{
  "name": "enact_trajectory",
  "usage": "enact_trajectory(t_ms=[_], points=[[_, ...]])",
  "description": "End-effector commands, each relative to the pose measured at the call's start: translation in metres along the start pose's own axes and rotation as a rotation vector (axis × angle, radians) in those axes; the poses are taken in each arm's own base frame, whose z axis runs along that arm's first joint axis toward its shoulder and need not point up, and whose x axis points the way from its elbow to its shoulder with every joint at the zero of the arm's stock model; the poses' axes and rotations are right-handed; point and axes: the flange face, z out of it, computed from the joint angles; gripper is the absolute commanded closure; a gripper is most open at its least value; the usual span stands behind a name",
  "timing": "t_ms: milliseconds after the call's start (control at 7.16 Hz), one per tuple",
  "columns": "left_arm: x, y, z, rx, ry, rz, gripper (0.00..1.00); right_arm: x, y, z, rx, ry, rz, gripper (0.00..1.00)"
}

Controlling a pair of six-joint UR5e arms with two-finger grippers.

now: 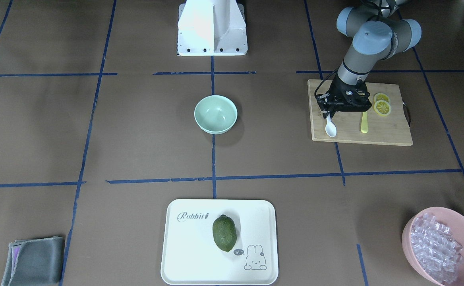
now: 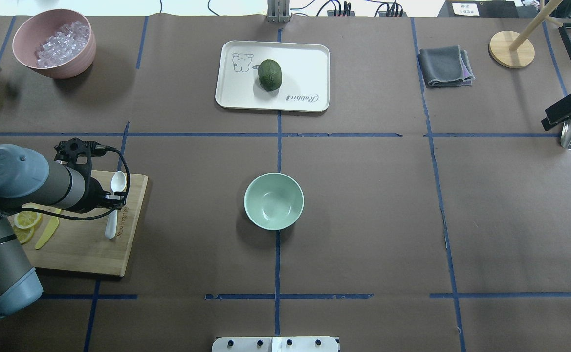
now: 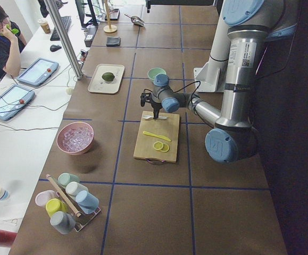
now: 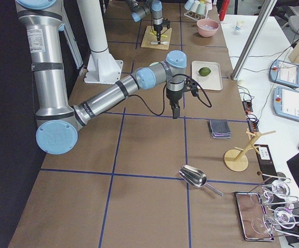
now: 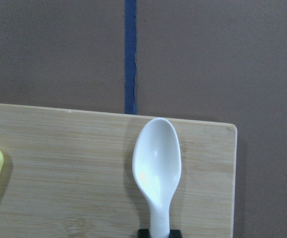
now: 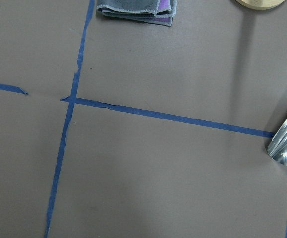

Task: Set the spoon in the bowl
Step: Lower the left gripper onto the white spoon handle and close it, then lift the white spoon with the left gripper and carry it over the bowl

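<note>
The white spoon [image 2: 115, 200] lies crosswise on the wooden cutting board [image 2: 85, 254] at the table's left, scoop pointing away from the robot. My left gripper [image 2: 112, 198] stands over its handle, with the fingers tight against both sides of it. In the left wrist view the scoop [image 5: 156, 161] fills the middle and the fingertips [image 5: 143, 232] show at the bottom edge. The mint-green bowl [image 2: 274, 201] stands empty at the table's centre, well to the right of the spoon. My right gripper [image 2: 552, 117] hovers at the far right edge; I cannot tell whether it is open or shut.
A yellow knife [image 2: 47, 232] and lemon slices [image 2: 25, 220] lie on the board. A pink bowl of clear cubes [image 2: 54, 43] stands at the far left. A white tray with a green fruit [image 2: 272, 76], a grey cloth [image 2: 445, 66] and a metal scoop [image 4: 193, 176] are further off.
</note>
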Motion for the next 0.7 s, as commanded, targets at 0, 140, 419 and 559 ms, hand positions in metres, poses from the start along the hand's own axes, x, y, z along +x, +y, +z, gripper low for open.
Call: enact_trajectory(t_ms=[0, 140, 419, 559], points=[[0.017, 0.015, -0.046, -0.088, 0.044, -0.006, 1.0, 0.0, 0.0, 0.0, 0.0, -0.002, 0.0, 0.0], [0.032, 0.02, -0.071, -0.106, 0.027, -0.013, 1.0, 0.0, 0.0, -0.001, 0.001, -0.001, 0.001, 0.0], [0.121, 0.0, -0.116, -0.131, 0.062, -0.016, 1.0, 0.002, 0.0, 0.001, -0.004, 0.0, 0.003, 0.0], [0.178, -0.015, -0.137, -0.131, 0.079, -0.043, 1.0, 0.002, 0.0, 0.001, -0.004, 0.0, 0.005, 0.0]])
